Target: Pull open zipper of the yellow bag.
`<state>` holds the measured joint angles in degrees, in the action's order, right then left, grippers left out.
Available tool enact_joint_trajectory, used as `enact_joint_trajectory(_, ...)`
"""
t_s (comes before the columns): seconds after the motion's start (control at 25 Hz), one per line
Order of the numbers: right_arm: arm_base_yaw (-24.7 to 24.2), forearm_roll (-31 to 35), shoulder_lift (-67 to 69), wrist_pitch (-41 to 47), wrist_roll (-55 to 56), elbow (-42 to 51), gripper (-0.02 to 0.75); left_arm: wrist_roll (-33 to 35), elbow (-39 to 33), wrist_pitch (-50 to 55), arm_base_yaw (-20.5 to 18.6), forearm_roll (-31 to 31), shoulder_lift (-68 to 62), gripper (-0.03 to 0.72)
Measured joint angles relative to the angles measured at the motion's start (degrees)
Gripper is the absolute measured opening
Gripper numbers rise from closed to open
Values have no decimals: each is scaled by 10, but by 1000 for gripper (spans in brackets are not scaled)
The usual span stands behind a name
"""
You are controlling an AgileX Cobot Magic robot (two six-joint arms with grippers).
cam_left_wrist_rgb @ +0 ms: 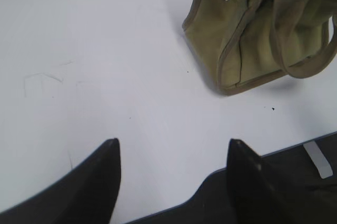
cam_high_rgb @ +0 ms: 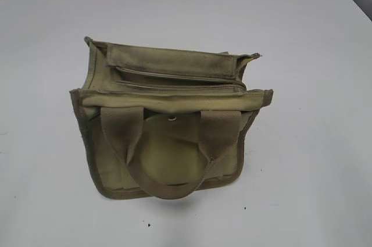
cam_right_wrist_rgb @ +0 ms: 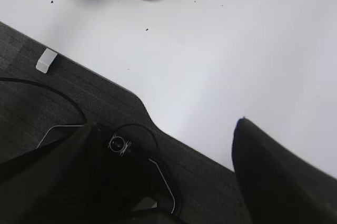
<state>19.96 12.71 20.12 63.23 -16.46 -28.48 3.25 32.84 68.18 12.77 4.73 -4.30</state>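
Both sets of fingers stand wide apart and hold nothing. Left fingers [cam_left_wrist_rgb: 174,176] hover well above bare white counter [cam_left_wrist_rgb: 105,50], dark tips pointing up the left wrist view, well apart from the bag [cam_left_wrist_rgb: 247,39], which sits at the upper right of that view. Right fingers [cam_right_wrist_rgb: 163,176] hang over the counter's near edge, where a dark mat [cam_right_wrist_rgb: 47,97] with a thin black cable [cam_right_wrist_rgb: 152,139] and a small white tab [cam_right_wrist_rgb: 46,60] lies below the white surface; only a corner of the bag shows at the top left of the right wrist view, well clear of the tips.

Seen from the exterior view, the bag [cam_high_rgb: 168,136] stands alone near the middle of the counter [cam_high_rgb: 314,84], its top tilted toward the camera. One webbing handle [cam_high_rgb: 168,183] droops forward over the front panel. A small round metal snap [cam_high_rgb: 172,118] sits at the top of that panel, between the handle's two ends. Zipper [cam_high_rgb: 180,84] runs straight across the bag's top from left to right, with its small metal pull [cam_high_rgb: 240,90] near the right end. Whether the teeth are closed along the whole length cannot be told. Neither arm appears in the exterior view.
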Motion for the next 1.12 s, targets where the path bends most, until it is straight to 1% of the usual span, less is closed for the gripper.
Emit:
enact_joint_trajectory(0.12,0,-1,-36,-2,0,6,594,0,-6,-26,0,-1,40,487)
enact_joint_trajectory(0.32,0,-1,-43,-3,0,6,594,0,-30,-67,0,2,46,472)
enact_joint_trajectory(0.48,0,-1,-43,-3,0,6,594,0,-32,-71,0,3,46,459)
enact_joint_trajectory(1.04,-1,1,-45,-4,0,6,594,0,-32,-73,0,4,46,452)
enact_joint_trajectory(1.12,-16,7,-51,-4,0,6,594,0,-32,-73,-5,4,46,442)
